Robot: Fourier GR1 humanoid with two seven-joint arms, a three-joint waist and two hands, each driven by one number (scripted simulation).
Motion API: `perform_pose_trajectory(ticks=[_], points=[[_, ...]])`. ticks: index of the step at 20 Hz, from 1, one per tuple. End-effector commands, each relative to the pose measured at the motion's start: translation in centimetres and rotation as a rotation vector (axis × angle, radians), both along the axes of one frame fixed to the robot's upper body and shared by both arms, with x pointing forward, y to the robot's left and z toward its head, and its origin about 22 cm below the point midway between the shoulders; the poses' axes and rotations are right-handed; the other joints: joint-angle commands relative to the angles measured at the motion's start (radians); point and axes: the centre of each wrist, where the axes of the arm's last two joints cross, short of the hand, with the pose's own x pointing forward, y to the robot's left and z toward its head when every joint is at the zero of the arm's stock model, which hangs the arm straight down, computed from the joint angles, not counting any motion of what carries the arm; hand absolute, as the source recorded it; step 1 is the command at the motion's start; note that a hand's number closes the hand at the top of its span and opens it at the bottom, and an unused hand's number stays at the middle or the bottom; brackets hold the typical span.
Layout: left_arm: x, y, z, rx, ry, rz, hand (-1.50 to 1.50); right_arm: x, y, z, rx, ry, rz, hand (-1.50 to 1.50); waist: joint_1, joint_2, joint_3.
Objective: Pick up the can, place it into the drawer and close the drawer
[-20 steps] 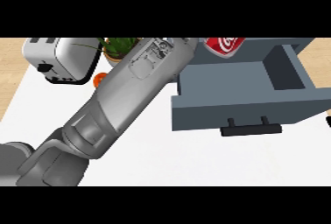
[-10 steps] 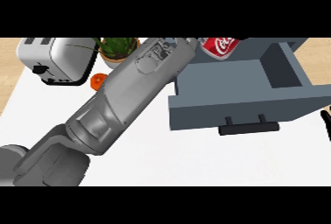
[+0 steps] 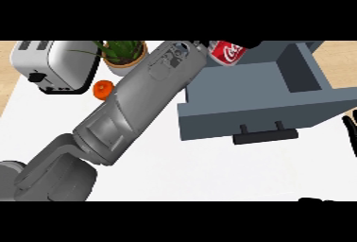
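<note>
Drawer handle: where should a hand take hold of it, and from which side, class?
Grip the black handle at the middle of its bar, between its two posts, coming from the counter's near side: it juts toward the robot from the front of the open drawer. The right hand is free; the left hand holds the can.

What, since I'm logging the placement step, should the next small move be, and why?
Probably lower the can further into the drawer before letting go. The left hand holds it tilted over the open drawer's back left corner, and nothing shows it resting on the drawer floor yet. Closing comes after that.
</note>
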Motion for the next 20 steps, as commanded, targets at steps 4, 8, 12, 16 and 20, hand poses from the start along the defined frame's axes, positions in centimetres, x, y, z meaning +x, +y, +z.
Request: perform_pose_trajectory(ticks=[4,8,12,16,20], points=[[0.0,0.3,-1.8,0.046,-0.024,0.017,1.5,0.6,-0.6,-0.3,0.004,-0.021,0.021,-1.5,-0.03,0.007,0.001],[0.1,0.7,-2.8,0.069,-0.02,0.043,-1.5,0.9,-0.8,0.0,-0.033,-0.002,0.016,-1.5,-0.016,0.004,0.0],[0.1,0.9,-3.5,0.059,-0.024,0.098,-1.5,1.4,0.2,0.5,-0.018,-0.031,0.034,-1.5,-0.041,0.012,0.001],[0.0,1.1,-4.3,0.06,-0.037,0.12,-1.5,1.6,0.7,0.3,-0.019,-0.035,0.038,-1.5,-0.033,0.011,0.0],[-0.2,1.1,-4.5,0.033,-0.018,0.129,-1.5,1.3,0.6,0.9,-0.013,-0.034,0.044,-1.5,-0.024,0.005,-0.001]])
